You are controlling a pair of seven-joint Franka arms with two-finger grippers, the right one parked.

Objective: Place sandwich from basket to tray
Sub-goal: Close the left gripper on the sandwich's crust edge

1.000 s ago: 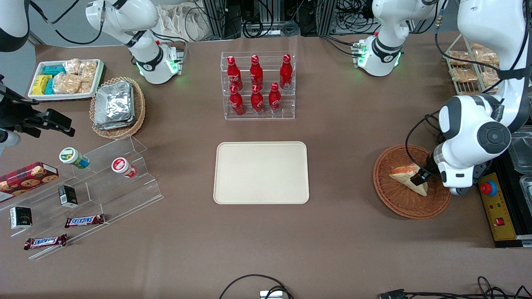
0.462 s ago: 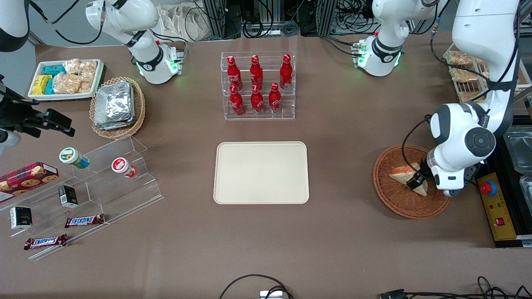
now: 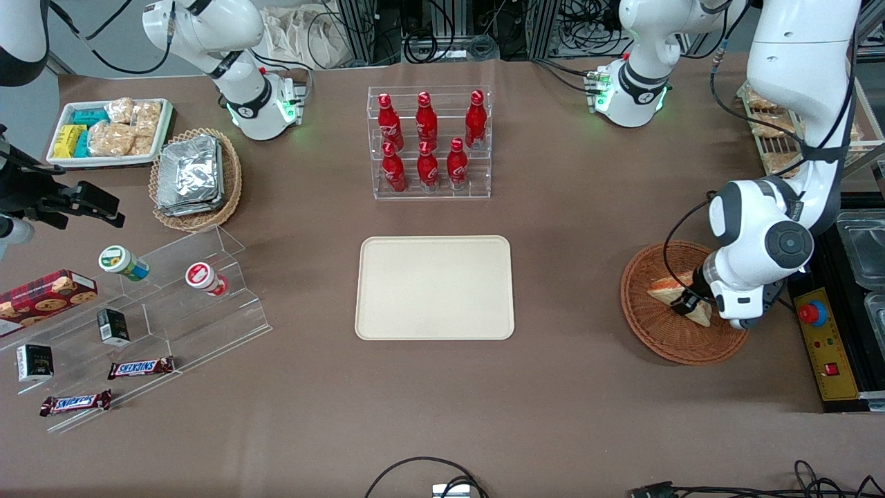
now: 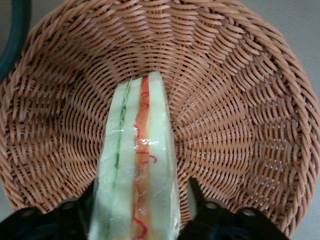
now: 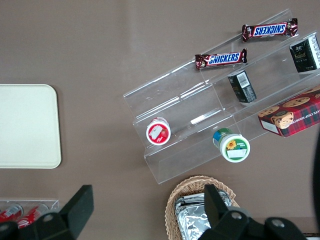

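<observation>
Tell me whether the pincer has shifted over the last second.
Yes. The pincer came down over the basket, straddling the sandwich.

The tool (image 3: 686, 302) has come down farther over the sandwich (image 3: 669, 290).

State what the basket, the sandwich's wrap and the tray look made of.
Basket: woven reddish-brown wicker, visibly braided strands. Sandwich: glossy clear film, judging by its glare. Tray: matte cream, likely plastic. The gripper straddles the sandwich in the basket.
</observation>
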